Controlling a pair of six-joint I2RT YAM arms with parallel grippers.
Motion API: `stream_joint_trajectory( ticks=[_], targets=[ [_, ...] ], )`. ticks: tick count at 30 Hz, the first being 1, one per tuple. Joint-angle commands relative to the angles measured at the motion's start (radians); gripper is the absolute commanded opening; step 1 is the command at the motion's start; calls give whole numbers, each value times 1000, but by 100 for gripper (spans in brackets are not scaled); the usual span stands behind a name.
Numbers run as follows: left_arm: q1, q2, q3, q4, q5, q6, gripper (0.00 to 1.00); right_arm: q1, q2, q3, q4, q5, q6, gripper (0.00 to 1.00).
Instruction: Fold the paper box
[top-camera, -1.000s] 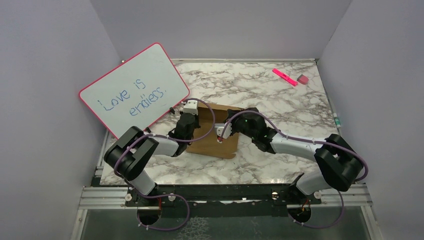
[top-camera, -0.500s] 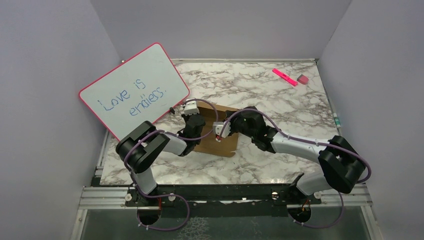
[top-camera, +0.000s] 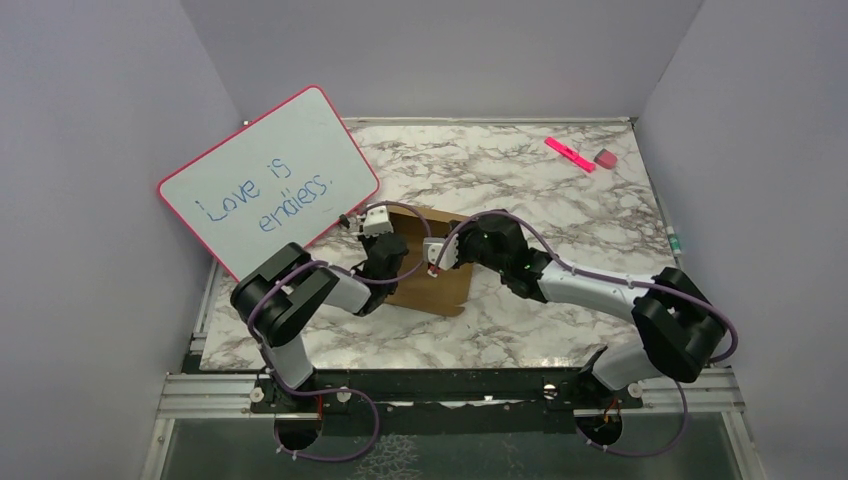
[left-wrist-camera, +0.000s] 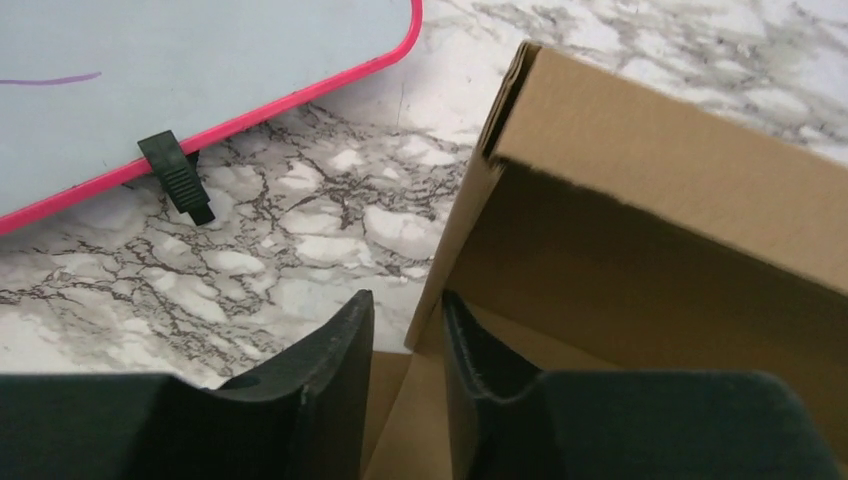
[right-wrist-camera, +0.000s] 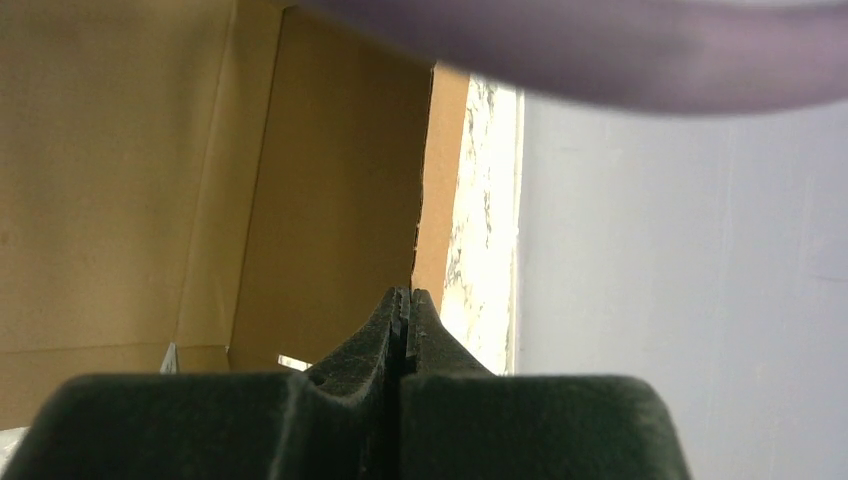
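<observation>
The paper box (top-camera: 440, 288) is brown cardboard, partly raised, lying mid-table between my two arms. In the left wrist view its upright wall (left-wrist-camera: 660, 200) rises on the right. My left gripper (left-wrist-camera: 406, 296) is open by a narrow gap, straddling the lower corner of that wall, with cardboard showing between the fingers. From above, the left gripper (top-camera: 388, 245) sits at the box's left edge. My right gripper (right-wrist-camera: 405, 292) is shut with nothing between its fingers, and it points into the box's inner panels (right-wrist-camera: 300, 180). It (top-camera: 432, 264) hovers over the box's back right part.
A pink-framed whiteboard (top-camera: 268, 180) with writing leans at the back left, its edge and a black clip (left-wrist-camera: 177, 177) close to the box. A pink marker (top-camera: 570, 153) and an eraser (top-camera: 605, 158) lie at the back right. Walls enclose three sides of the marble table (top-camera: 560, 220).
My left gripper's jaws have parted from shut to a narrow gap, and its forearm swung right toward the box. The right gripper closed fully and shifted slightly left.
</observation>
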Motion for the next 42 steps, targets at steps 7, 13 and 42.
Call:
stream_joint_trajectory(
  ticks=[7,13,42],
  targets=[
    [45,-262,-154,-36,256,96,52,6,52,-3,58,32,13,1],
    [131,-389,-208,-142,361,42,62,6,66,-27,136,21,15,1],
    [315,-639,-85,-407,722,-103,80,6,-151,-48,118,83,419,50]
  ],
)
